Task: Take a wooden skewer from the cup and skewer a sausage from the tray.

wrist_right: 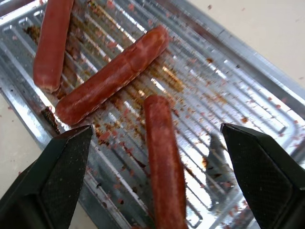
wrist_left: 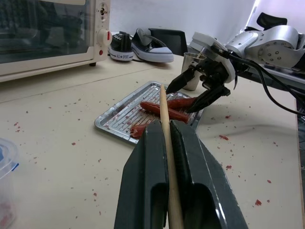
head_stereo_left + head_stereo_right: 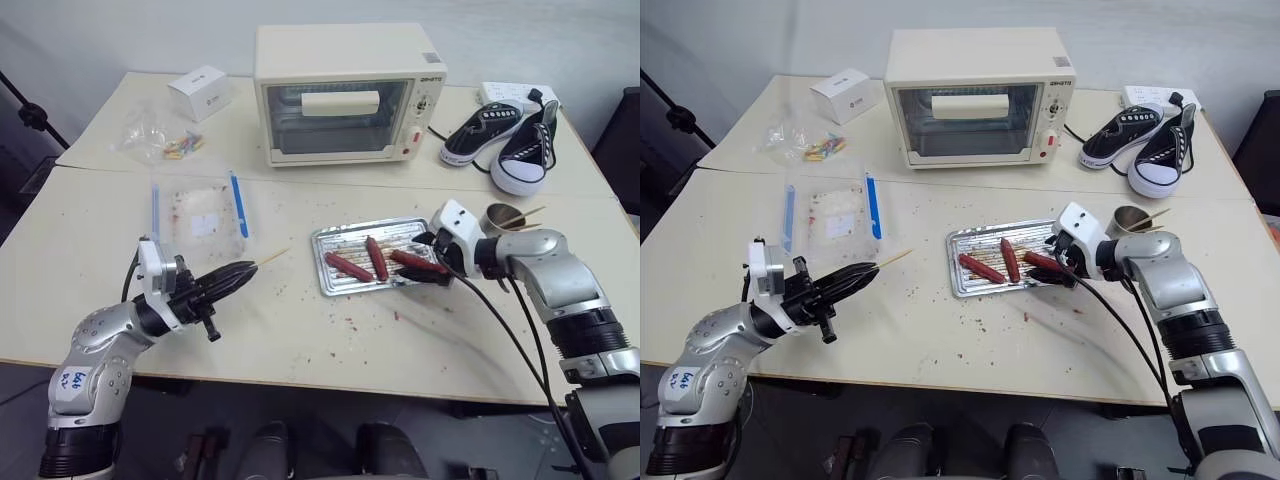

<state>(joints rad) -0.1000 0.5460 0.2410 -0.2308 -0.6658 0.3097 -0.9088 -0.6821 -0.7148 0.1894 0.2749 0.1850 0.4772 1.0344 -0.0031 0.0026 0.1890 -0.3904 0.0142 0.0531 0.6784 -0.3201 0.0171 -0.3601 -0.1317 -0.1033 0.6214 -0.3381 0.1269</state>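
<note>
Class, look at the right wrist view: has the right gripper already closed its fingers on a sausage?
No. The fingers stand wide apart on either side of the sausage, which lies untouched in the tray.

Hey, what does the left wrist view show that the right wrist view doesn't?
Left wrist view: the left claw shut on the wooden skewer, plus the toaster oven, sneakers, cup and the right claw seen from outside. Right wrist view: the right claw's open fingers straddling the nearest sausage. Both: the tray holding three sausages.
</note>
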